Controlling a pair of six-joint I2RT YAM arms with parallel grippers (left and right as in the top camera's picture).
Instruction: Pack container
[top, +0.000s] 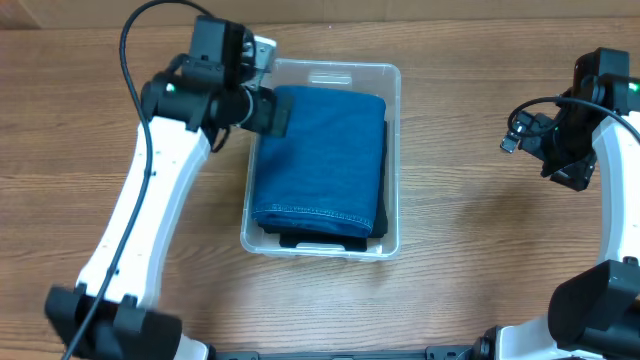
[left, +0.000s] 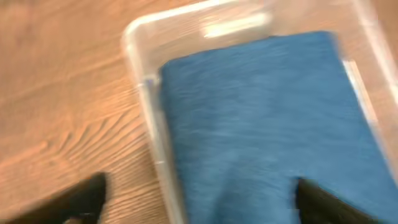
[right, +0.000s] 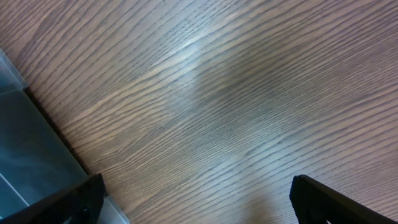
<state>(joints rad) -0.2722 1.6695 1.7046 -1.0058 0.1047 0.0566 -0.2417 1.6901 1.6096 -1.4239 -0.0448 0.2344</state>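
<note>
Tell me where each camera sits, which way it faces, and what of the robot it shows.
Overhead: fixed above the table, looking straight down on the container, the folded blue cloth inside and both arms.
Left wrist: above the container's corner, angled down at the cloth; open left gripper at the bottom edge.
Right wrist: facing down at bare wood; open right gripper at the bottom edge.
Shared: overhead and left wrist both show the cloth.

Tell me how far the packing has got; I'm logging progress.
Done: a folded blue cloth lies in the container, on top of a dark garment. In hand: nothing; the left pincer hangs open over the cloth, the right pincer open over the table. Left: probably only backing both pincers away, since no further item shows.
</note>
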